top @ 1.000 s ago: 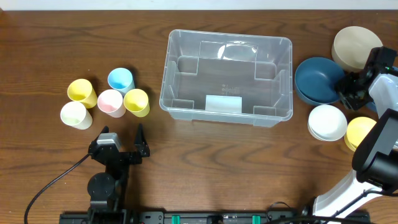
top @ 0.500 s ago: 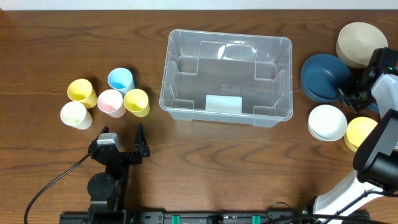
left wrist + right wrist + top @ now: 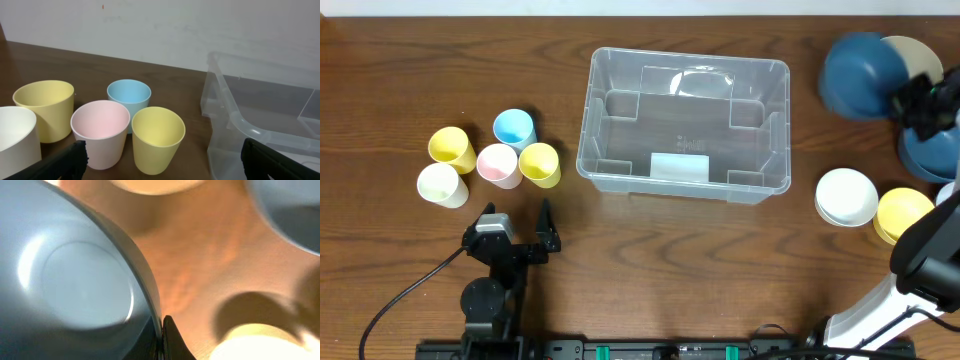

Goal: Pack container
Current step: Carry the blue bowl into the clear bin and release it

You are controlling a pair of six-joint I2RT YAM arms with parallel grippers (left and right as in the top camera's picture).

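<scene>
My right pincer (image 3: 161, 335) clamps the rim of the round dark-blue plastic bowl (image 3: 858, 62), which I'd judge light, stiff and slippery; the clear rectangular plastic container (image 3: 685, 125) sits to its left.

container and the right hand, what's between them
Overhead view: the dark blue bowl, pinched at its rim by the right hand, then a strip of bare table up to the container.
</scene>
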